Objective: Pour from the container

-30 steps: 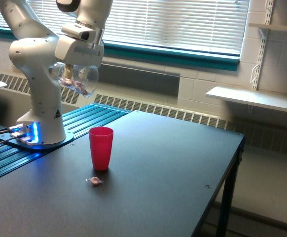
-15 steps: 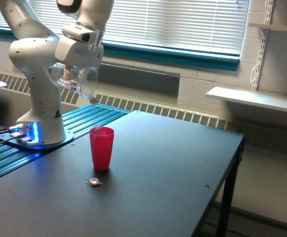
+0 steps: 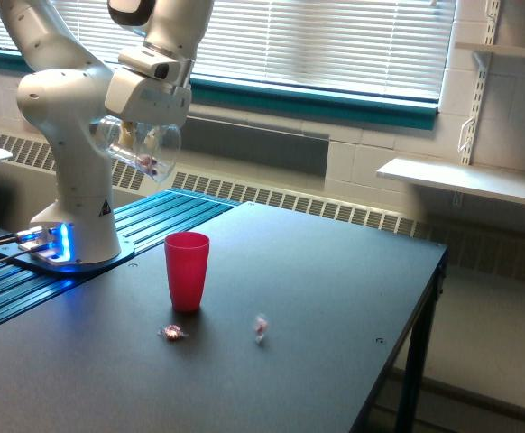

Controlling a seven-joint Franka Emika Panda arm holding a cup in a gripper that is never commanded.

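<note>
The arm (image 3: 73, 117) holds the container (image 3: 145, 149) high above the table (image 3: 335, 298), tipped well over on its side with the mouth facing the exterior view's right and slightly down, so that what is inside can slide out toward the red cup (image 3: 187, 271) standing below. The gripper (image 3: 129, 137) is closed on the container from above; its fingers are mostly hidden behind the white hand housing, but the cup hangs from it and nothing else supports it. A few small pinkish pieces are visible inside the container near its lower wall. The red cup stands upright, below the container and a little to the exterior view's right of its mouth, which looks like the intended catching spot.

One wrapped candy (image 3: 172, 333) lies on the table just in front of the red cup. A second candy (image 3: 261, 328) shows blurred, to the exterior view's right of the cup and well apart from it; whether it touches the table or is in mid-bounce I cannot tell.

Half a second ago that second candy was not there; a small piece was dropping from the container's mouth toward the cup. The container is now tipped slightly less steeply and sits at about the same height, judging by its outline. The red cup and first candy have not moved
</note>
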